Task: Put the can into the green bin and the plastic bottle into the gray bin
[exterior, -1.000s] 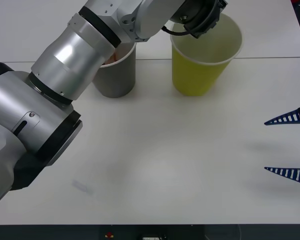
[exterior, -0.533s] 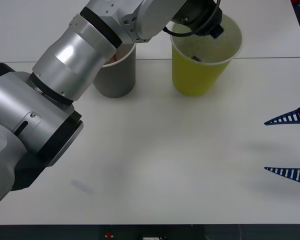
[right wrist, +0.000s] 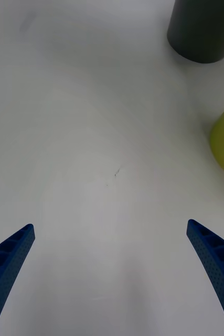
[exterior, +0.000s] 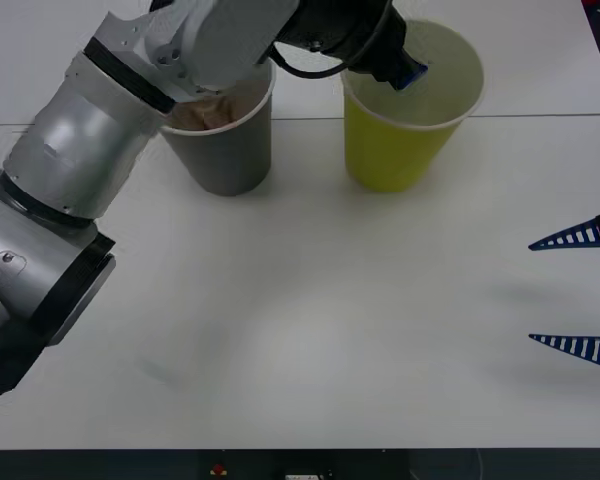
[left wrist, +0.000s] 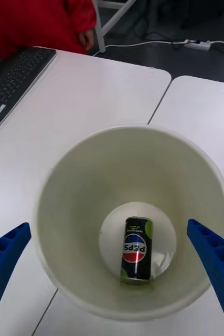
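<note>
The can (left wrist: pixel 136 249), dark with a Pepsi logo, lies on its side at the bottom of the green bin (left wrist: pixel 80 173). My left gripper (left wrist: pixel 107 227) hangs open right above that bin's mouth, holding nothing. From the front, the left gripper (exterior: pixel 392 62) is over the mouth of the green bin (exterior: pixel 395 150). The gray bin (exterior: pixel 228 150) stands to its left, and a reddish shape inside it looks like the plastic bottle (exterior: pixel 218 108), partly hidden by my arm. My right gripper (exterior: pixel 532 292) waits open, low over the table at the right.
My left arm (exterior: pixel 130 110) reaches across the table's left part and over the gray bin. Behind the bins a seam joins further white tables (exterior: pixel 540 60). A keyboard (left wrist: pixel 12 84) and a person in red are beyond them. The right wrist view has both bins ahead.
The left arm has swung left a little over the green bin. More of the gray bin's mouth now shows. The right arm has not moved.
</note>
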Robot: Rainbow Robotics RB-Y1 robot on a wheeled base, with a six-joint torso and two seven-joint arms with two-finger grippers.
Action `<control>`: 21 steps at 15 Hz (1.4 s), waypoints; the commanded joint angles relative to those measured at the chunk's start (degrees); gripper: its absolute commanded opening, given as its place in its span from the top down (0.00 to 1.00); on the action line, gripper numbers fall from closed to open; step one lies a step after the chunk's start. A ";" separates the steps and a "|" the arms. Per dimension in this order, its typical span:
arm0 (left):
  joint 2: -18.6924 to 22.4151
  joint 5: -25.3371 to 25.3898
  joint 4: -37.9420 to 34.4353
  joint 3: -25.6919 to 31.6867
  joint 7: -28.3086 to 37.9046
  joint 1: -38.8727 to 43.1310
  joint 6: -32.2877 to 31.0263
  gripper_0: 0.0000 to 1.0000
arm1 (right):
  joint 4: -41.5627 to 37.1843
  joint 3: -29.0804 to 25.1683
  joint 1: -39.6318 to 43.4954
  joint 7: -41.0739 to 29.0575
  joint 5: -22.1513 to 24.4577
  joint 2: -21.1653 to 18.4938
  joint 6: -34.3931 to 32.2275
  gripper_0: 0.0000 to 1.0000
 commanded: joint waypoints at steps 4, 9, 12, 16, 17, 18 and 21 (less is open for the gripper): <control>9.29 9.46 -15.80 4.14 -4.99 11.86 -0.01 0.00 | 0.00 0.00 0.00 0.00 0.00 0.00 0.00 0.00; 14.30 13.24 -28.19 9.59 -9.73 24.51 -0.01 0.00 | 0.00 0.00 0.00 0.00 0.00 0.00 0.00 0.00; 18.87 22.02 -30.48 14.16 -17.73 31.99 -0.09 0.00 | 0.00 0.00 0.00 0.00 0.00 0.00 0.00 0.00; 26.87 35.03 -30.83 19.17 -29.16 40.86 -0.09 0.00 | 0.00 0.00 0.00 0.00 0.00 0.00 0.00 0.00; 28.89 37.76 -30.83 20.05 -31.62 42.80 -0.09 0.00 | 0.00 0.00 0.00 0.00 0.00 0.00 0.00 0.00; 30.56 39.87 -30.83 20.93 -33.46 44.64 -0.01 0.00 | 0.00 0.00 0.00 0.00 0.00 0.00 0.00 0.00; 35.04 45.23 -30.83 23.39 -39.09 49.83 -0.01 0.00 | 0.00 0.00 0.00 0.00 0.00 0.00 0.00 0.00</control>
